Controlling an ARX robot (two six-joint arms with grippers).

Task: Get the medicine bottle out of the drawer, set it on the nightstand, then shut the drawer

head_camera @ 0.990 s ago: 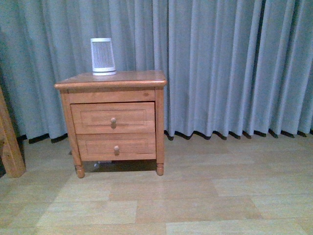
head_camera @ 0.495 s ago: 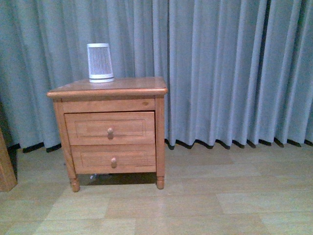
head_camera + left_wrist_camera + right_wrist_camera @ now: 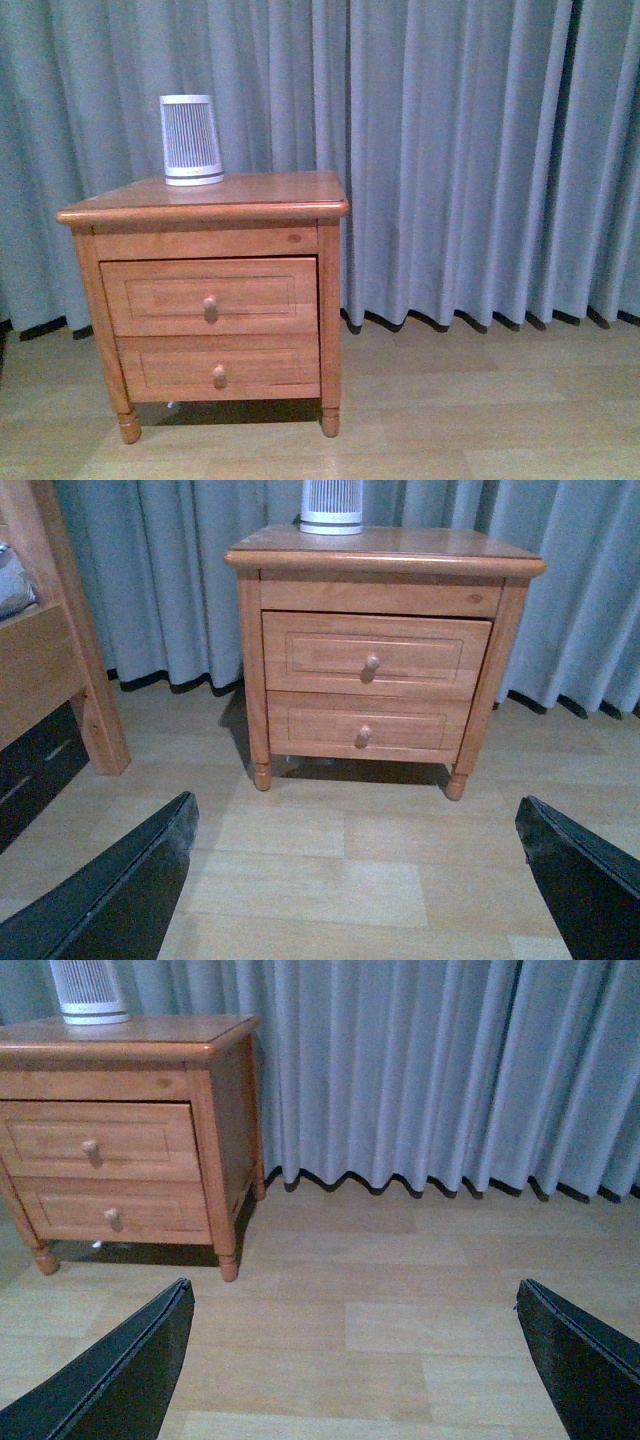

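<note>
The orange-brown nightstand (image 3: 205,205) stands against the curtain at the left of the front view. Its upper drawer (image 3: 208,296) is shut, with its round knob (image 3: 210,303) facing me. The medicine bottle is hidden. Neither arm shows in the front view. My left gripper (image 3: 360,880) is open over the floor, well short of the nightstand (image 3: 385,555) and the drawer (image 3: 376,655). My right gripper (image 3: 355,1360) is open too, over bare floor, with the nightstand (image 3: 130,1040) off to one side and its drawer (image 3: 100,1140) shut.
A white-and-grey ribbed device (image 3: 191,140) stands on the nightstand top at the back left. The lower drawer (image 3: 218,368) is shut. A grey curtain (image 3: 480,150) hangs behind. A wooden post and bed frame (image 3: 60,650) stand beside the nightstand in the left wrist view.
The front view has come closer to the nightstand and shifted, so the cabinet looks larger, lower and further left. The wooden post at the left edge has left the view.
</note>
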